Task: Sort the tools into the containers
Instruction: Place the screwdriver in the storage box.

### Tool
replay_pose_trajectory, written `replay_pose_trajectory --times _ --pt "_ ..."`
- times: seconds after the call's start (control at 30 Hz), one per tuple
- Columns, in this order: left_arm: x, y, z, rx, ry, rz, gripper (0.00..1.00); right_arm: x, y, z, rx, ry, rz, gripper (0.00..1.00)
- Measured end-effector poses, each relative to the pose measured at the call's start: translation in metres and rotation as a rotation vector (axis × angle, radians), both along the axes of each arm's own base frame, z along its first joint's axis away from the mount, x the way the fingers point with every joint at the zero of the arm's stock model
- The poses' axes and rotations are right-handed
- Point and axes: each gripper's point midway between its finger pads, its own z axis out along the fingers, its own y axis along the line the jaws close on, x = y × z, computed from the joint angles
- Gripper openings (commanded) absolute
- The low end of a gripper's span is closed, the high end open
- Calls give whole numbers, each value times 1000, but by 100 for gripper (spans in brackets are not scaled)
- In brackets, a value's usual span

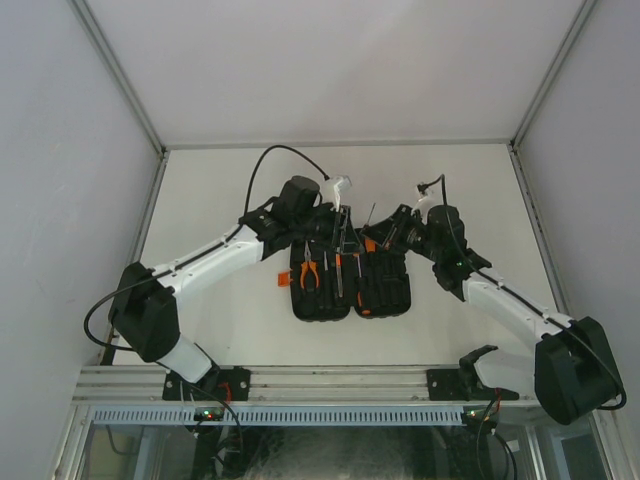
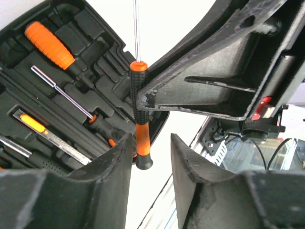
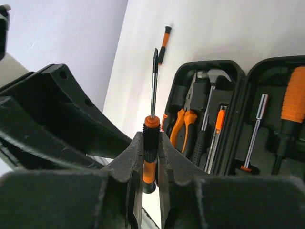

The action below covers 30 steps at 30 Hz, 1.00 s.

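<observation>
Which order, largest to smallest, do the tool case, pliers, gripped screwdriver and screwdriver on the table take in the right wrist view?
1. tool case
2. gripped screwdriver, but it is nearest the camera, so its place above the pliers is unsure
3. pliers
4. screwdriver on the table, farthest away

Top view, centre: a black tool case (image 1: 392, 295) on a white table (image 1: 220, 330), between white arms (image 1: 215, 258) with black joints. Right wrist view, lower centre: a slim screwdriver (image 3: 150, 143) has a ribbed black grip banded in orange and a silver shaft. To its right are orange-handled pliers (image 3: 183, 121) and a hammer (image 3: 217, 75) with a bright steel head. Left wrist view, upper left: a large screwdriver (image 2: 50, 45) has a vivid orange handle. Below it, a utility knife (image 2: 47, 136) is silver with an orange slider.
</observation>
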Motion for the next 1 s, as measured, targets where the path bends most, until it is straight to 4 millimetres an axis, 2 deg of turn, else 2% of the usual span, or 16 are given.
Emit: replay_pose_trajectory --times 0.17,0.47,0.77,1.0 --pt "2 -1 3 -9 -17 0 52 1 -14 -13 -74 22 -44 3" --pt "12 10 11 -3 -49 50 53 -4 -53 -28 -341 38 -100 0" --pt "49 52 -6 120 -72 256 53 -43 -74 -85 -566 237 5 0" --pt "55 79 -28 215 -54 348 52 -69 -74 -119 -687 351 96 0"
